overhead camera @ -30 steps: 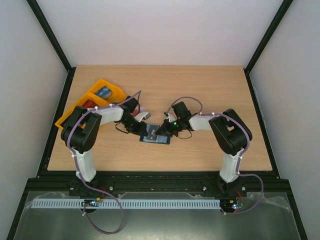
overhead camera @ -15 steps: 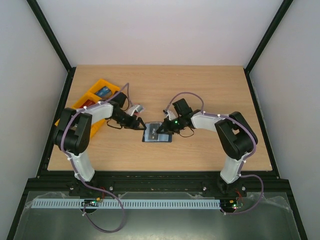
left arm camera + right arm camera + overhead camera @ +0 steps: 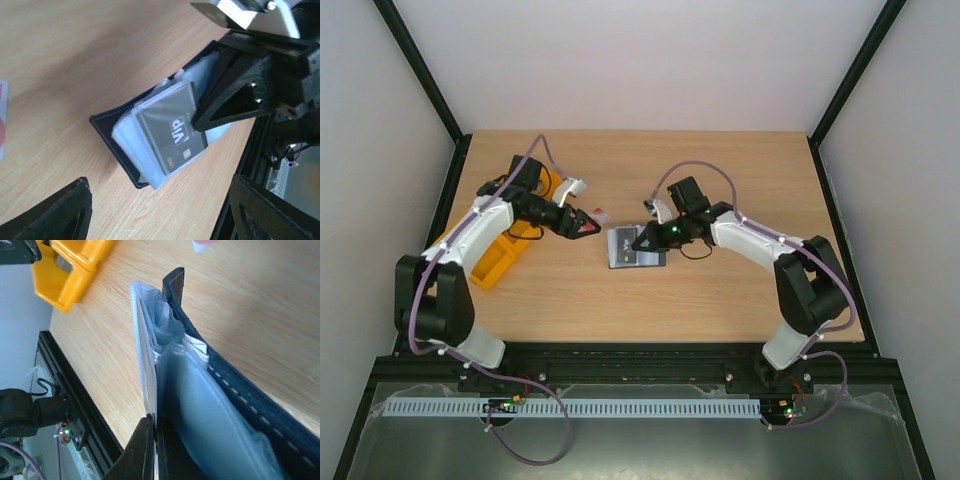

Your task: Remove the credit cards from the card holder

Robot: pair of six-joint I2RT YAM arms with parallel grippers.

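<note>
Overhead, the navy card holder [image 3: 625,256] was held open above the wooden bench [image 3: 720,180], near the middle and between the two arms. Its pale blue inside with clear sleeves faced up. The grey VIP card [image 3: 170,125] rested on top of those sleeves, partly out of its pocket. The right tool [image 3: 640,241] was clenched, its tips pinching the edge of a clear sleeve of the holder, right beside the grey card. The left tool [image 3: 588,226] was released, fingers wide apart with nothing between them, hovering just left of the holder. The white card [image 3: 2,105] with a red mark lay flat on the bench near that tool, apart from the holder. An orange tray [image 3: 492,262] sat at the bench's left edge.
</note>
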